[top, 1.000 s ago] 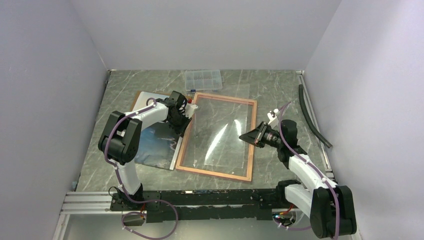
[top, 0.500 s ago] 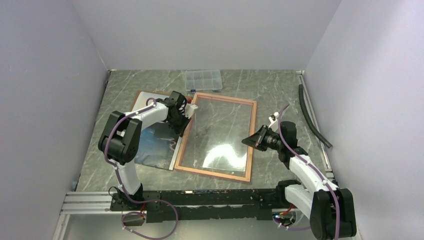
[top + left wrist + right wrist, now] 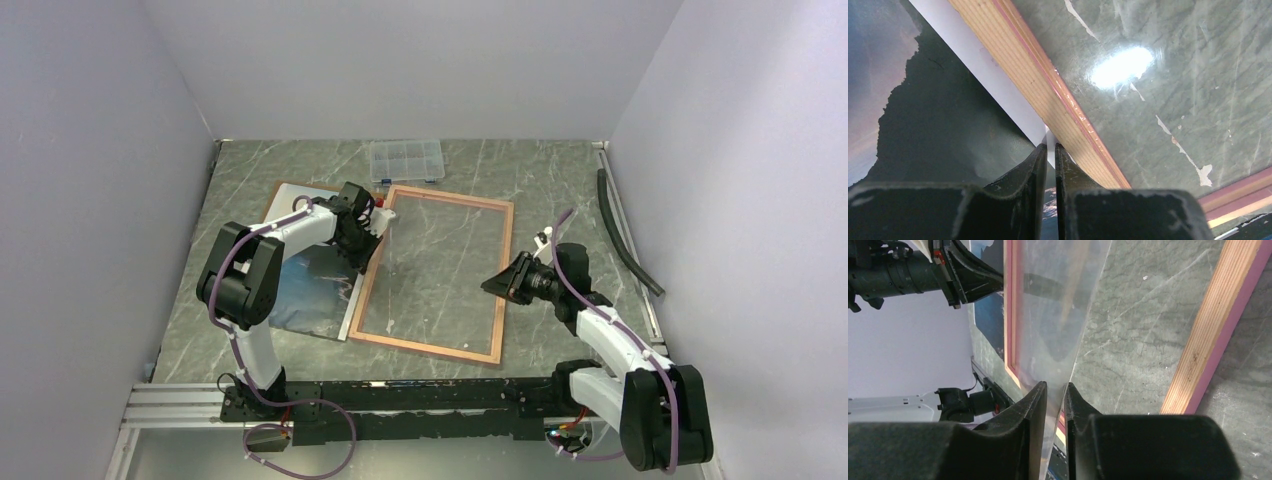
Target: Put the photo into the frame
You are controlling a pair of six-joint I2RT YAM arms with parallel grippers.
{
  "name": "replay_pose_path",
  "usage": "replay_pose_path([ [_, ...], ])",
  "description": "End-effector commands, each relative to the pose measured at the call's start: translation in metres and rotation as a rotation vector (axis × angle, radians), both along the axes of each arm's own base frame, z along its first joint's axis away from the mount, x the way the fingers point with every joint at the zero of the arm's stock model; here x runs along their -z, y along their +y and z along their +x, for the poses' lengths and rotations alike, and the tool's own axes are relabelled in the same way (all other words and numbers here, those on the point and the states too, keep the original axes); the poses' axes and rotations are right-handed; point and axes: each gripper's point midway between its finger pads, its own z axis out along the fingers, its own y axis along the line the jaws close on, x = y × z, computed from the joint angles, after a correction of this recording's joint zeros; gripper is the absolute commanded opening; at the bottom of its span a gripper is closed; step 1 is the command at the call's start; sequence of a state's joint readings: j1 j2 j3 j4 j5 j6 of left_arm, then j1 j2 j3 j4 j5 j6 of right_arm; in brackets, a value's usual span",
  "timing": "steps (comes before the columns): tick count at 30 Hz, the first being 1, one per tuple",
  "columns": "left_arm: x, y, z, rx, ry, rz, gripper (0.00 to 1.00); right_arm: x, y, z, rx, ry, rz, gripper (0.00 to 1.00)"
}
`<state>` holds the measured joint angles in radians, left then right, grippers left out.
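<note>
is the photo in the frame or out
Out: the photo lies left of the frame, and only table shows inside it.

The left tool [image 3: 1048, 146] sat pinched nearly closed, arm [image 3: 296, 226] outstretched; the right tool [image 3: 1055, 385] pointed leftward, fingers [image 3: 1033, 405] slightly parted.

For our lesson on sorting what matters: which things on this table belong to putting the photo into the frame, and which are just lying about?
Belong to the job:
the photo
the frame
its clear pane

Just lying about:
the clear compartment box
the black hose
</note>
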<state>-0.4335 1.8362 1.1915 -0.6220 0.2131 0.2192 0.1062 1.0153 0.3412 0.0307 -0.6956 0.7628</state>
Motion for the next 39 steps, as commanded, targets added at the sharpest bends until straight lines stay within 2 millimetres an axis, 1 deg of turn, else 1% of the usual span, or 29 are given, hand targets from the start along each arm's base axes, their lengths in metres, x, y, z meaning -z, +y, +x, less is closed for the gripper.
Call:
replay_pose_path([
  [1, 0.005, -0.01, -0.018, 0.034, 0.073, -0.029, 0.17, -0.007, 0.0, 0.007, -0.002, -0.042, -0.015, 0.25],
  [3, 0.004, -0.01, -0.018, 0.035, 0.071, -0.028, 0.17, -0.004, -0.003, 0.008, 0.007, -0.036, -0.037, 0.33],
  [4, 0.004, -0.01, -0.017, 0.035, 0.07, -0.029, 0.17, -0.004, -0.005, 0.01, 0.015, -0.043, -0.052, 0.38],
  [7, 0.004, -0.01, -0.018, 0.035, 0.071, -0.029, 0.17, 0.003, -0.012, 0.008, 0.022, -0.007, -0.118, 0.53],
  [10, 0.005, -0.01, -0.018, 0.034, 0.073, -0.027, 0.17, 0.005, -0.02, 0.009, 0.027, 0.012, -0.183, 0.63],
  [11, 0.004, -0.01, -0.018, 0.034, 0.072, -0.027, 0.17, 0.006, -0.021, 0.009, 0.028, 0.015, -0.197, 0.69],
  [12, 0.004, -0.01, -0.018, 0.034, 0.072, -0.028, 0.16, 0.007, -0.023, 0.008, 0.027, 0.02, -0.209, 0.72],
  [13, 0.004, -0.01, -0.018, 0.035, 0.072, -0.028, 0.16, 0.007, -0.023, 0.008, 0.027, 0.024, -0.216, 0.74],
  [18, 0.003, -0.009, -0.017, 0.033, 0.069, -0.024, 0.16, 0.008, -0.024, 0.01, 0.027, 0.027, -0.223, 0.77],
  [28, 0.001, -0.009, -0.016, 0.033, 0.065, -0.023, 0.16, 0.004, -0.026, 0.023, 0.034, 0.027, -0.249, 0.78],
  [33, -0.002, -0.01, -0.014, 0.038, 0.061, -0.021, 0.15, 0.003, -0.033, 0.036, 0.074, 0.023, -0.293, 0.74],
  [36, -0.007, -0.011, -0.013, 0.039, 0.055, -0.028, 0.15, 0.011, -0.04, 0.042, 0.099, 0.051, -0.343, 0.7],
  [39, -0.009, -0.012, -0.014, 0.038, 0.055, -0.034, 0.15, 0.018, -0.041, 0.044, 0.094, 0.071, -0.373, 0.66],
])
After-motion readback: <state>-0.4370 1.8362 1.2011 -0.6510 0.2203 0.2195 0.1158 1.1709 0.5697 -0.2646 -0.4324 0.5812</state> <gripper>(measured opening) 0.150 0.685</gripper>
